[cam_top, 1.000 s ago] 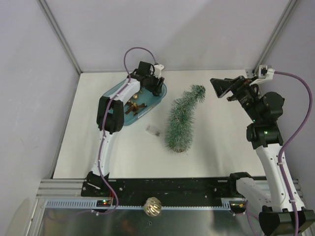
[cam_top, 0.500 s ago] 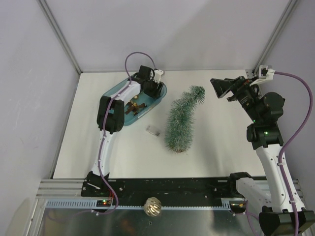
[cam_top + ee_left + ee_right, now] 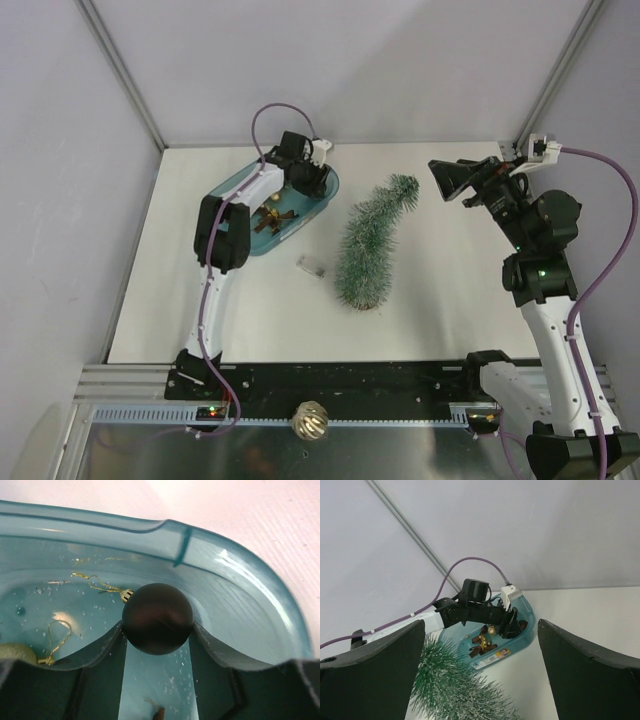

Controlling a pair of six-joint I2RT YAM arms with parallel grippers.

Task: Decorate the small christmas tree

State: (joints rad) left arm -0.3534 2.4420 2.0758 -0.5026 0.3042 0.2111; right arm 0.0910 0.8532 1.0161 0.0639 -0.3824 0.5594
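The small christmas tree [image 3: 368, 245] lies on the white table, base toward me and bent tip toward the far right; its needles show in the right wrist view [image 3: 455, 690]. My left gripper [image 3: 310, 178] is down in the far end of the teal tub [image 3: 300, 222]. In the left wrist view its fingers [image 3: 100, 655] touch both sides of a dark bauble [image 3: 157, 615] above the tub floor. A gold bauble [image 3: 15, 652] and a brown star ornament [image 3: 272, 217] lie in the tub. My right gripper [image 3: 452, 178] is open and empty, raised right of the tree tip.
A small clear piece [image 3: 311, 264] lies on the table between the tub and the tree. A gold ribbed bauble [image 3: 311, 421] rests on the metal shelf at the near edge. Grey walls close the table in at the back and the sides.
My left gripper has shifted slightly left and lower inside the tub. The right arm and the tree have barely moved.
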